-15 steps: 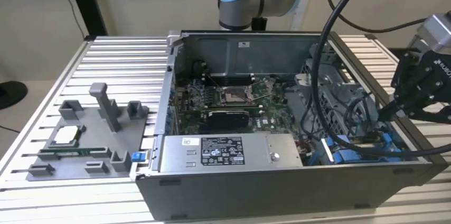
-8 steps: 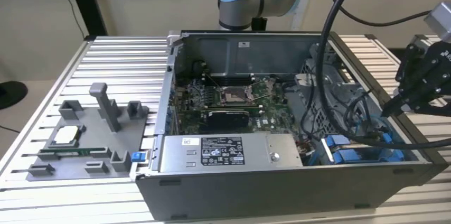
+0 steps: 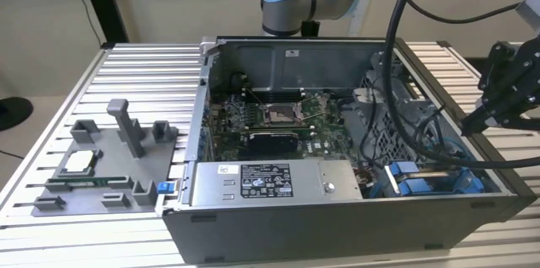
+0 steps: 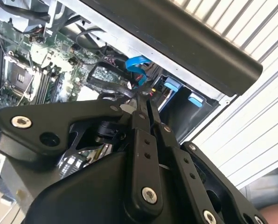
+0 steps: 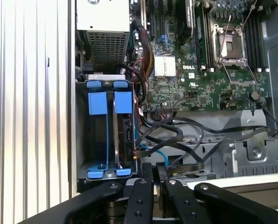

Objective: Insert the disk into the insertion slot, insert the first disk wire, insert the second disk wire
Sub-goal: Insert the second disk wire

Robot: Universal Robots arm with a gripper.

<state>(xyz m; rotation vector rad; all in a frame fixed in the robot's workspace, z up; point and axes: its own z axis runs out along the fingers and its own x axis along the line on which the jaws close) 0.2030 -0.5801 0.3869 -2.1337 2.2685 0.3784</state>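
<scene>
- robot gripper in black metal (image 4: 142, 95) hovers over the wall of an open grey metal computer case (image 3: 337, 230), on the exterior view's right, above a ribbed aluminium worktop (image 3: 143, 72); its jaws look pressed together, and nothing can be made out between them.
- silver-grey rectangular disk in its bright blue plastic carrier (image 5: 126, 140) appears to stand on edge inside the grey metal insertion slot with bright blue rails and tabs (image 5: 96, 103), in the corner of the case near the gripper.
- thin light-blue wire (image 5: 154, 151) and a knot of black wires (image 5: 176, 133) lie just beside the disk's end; whether either is plugged in cannot be told.
- likely hazard: closed jaws lowered into that knot could snag a loop and tug a plug askew, or knock against the case wall close beside them.
- second hazard, on this evidence: thick black hoses (image 3: 392, 59) hanging from the arm cross the open case and could drag over the green motherboard (image 3: 270, 116) if the arm swings.
- a plug pushed in off-line could bend at the disk's socket.
</scene>
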